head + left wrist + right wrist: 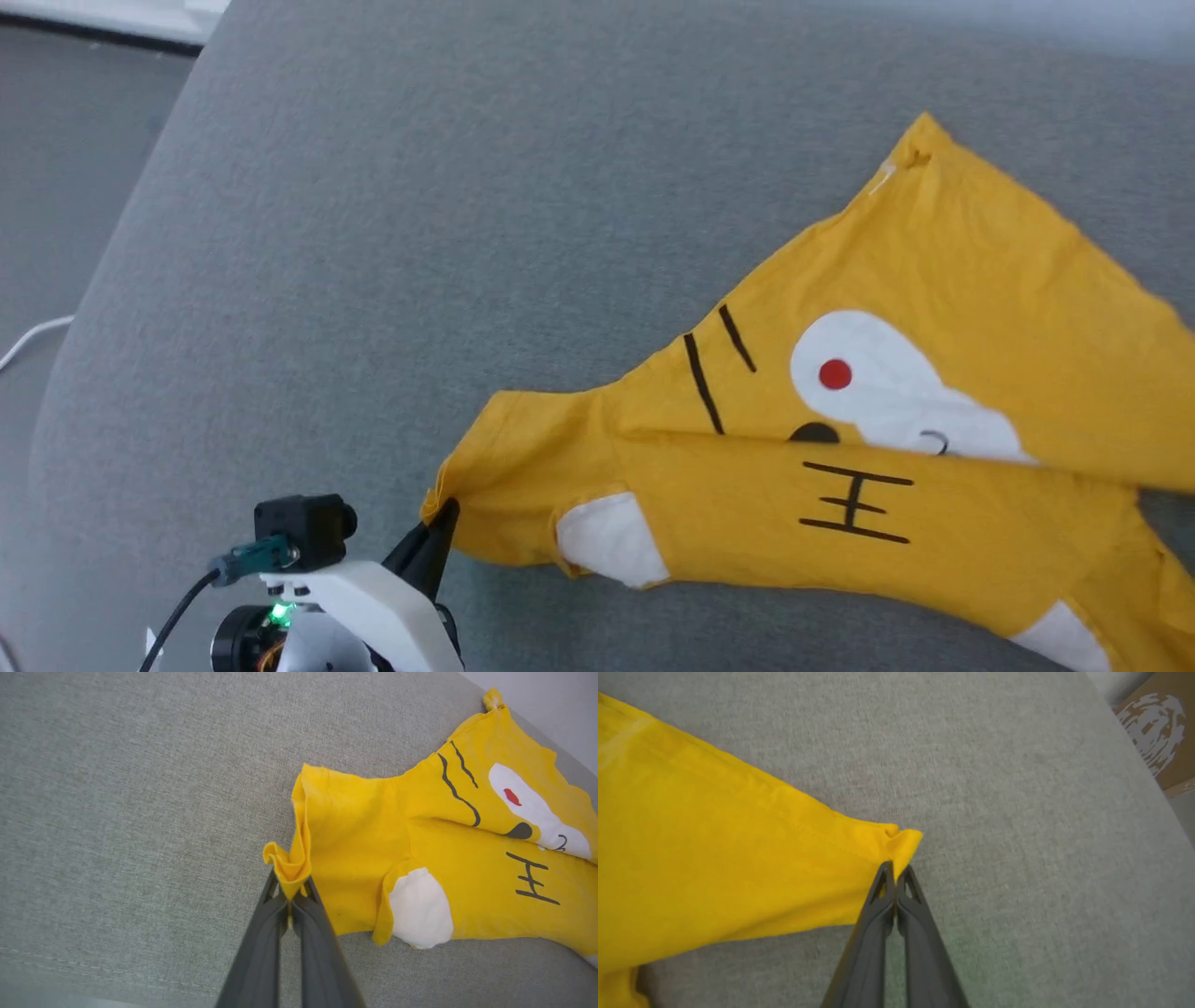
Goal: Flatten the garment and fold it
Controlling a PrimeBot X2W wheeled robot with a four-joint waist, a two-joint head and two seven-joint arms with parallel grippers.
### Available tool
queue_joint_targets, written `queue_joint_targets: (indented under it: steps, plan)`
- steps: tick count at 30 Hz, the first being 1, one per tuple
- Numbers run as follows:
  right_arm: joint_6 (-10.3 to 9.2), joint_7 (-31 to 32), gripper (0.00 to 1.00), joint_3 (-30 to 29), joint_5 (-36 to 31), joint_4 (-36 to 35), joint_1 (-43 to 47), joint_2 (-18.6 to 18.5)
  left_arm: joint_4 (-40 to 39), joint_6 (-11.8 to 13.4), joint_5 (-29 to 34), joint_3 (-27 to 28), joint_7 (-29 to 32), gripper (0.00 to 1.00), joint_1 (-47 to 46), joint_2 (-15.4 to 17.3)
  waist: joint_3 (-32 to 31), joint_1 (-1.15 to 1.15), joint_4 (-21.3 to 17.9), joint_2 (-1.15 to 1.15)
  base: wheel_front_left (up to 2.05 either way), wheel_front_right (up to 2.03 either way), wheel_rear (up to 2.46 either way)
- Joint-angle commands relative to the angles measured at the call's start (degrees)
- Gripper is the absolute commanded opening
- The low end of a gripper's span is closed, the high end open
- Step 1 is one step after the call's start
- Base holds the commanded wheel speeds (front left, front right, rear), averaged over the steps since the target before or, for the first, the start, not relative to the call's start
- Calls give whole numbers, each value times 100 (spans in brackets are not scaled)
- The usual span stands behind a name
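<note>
- Grey upholstered surface (373,233) spreads bare across the upper and left parts of the head view. Its rounded edge curves down the left side, and beyond it lies the floor (56,187) with a white cable (33,338).
- The T-shirt (728,504), bright yellow, lies on the right part of that surface and runs off the right border of the head view. One pointed corner reaches toward the upper right.
- A crease runs across the shirt's print, doubling the cloth over itself. White patches, a red dot and thin black lines show on both sides of the crease.
- The left gripper (446,511) is at the shirt's leftmost edge. In the left wrist view, the left gripper's (290,891) jaws are pressed together on a bunched fold of the sleeve hem of the T-shirt (355,835).
- Bare upholstery lies to the left of and beyond that pinch, and a stitched seam runs near the bottom of the left wrist view.
- In the right wrist view, the right gripper's (895,870) jaws pinch a small corner of the T-shirt (714,858). The cloth widens away to the left.
- To the right of that corner the surface is bare as far as its edge, where a cardboard box (1157,732) stands beyond it.
</note>
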Motion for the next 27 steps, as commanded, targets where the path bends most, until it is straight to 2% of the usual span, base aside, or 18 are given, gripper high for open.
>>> queue_joint_targets:
  steps: [1,10,11,12,13,16,20,24,27]
  plan:
    - [-12,50,0,-21,33,-24,63,19,-36,26,49,14,9,0,69,34,-426,2,-432,0,0,0,0]
    - [-12,1372,0,20,219,232,689,340,-148,74,37,-49,171,0,132,89,-554,2,-581,0,0,0,0]
    - [-12,1412,19,27,252,236,706,357,-145,72,34,-56,182,0,131,96,-561,2,-581,0,0,0,0]
    - [-12,1417,50,45,275,223,719,369,-141,69,30,-58,192,0,129,104,-567,2,-581,0,0,0,0]
    - [-12,1395,100,77,300,196,728,377,-139,67,28,-58,198,0,128,114,-572,2,-580,0,0,0,0]
    - [-12,1046,100,113,320,23,645,387,-140,77,26,-57,206,0,135,131,-581,2,-581,0,0,0,0]
    - [-12,103,100,345,321,-213,400,340,-148,88,18,-69,210,0,150,136,-573,2,-567,0,0,0,0]
    - [-12,-965,100,961,419,-230,91,36,-133,71,-2,-86,202,0,105,130,-533,2,-520,0,0,0,0]
    - [-12,-1718,100,1689,684,-78,-275,-248,-122,79,-4,-93,163,0,91,108,-467,2,-514,0,0,0,0]
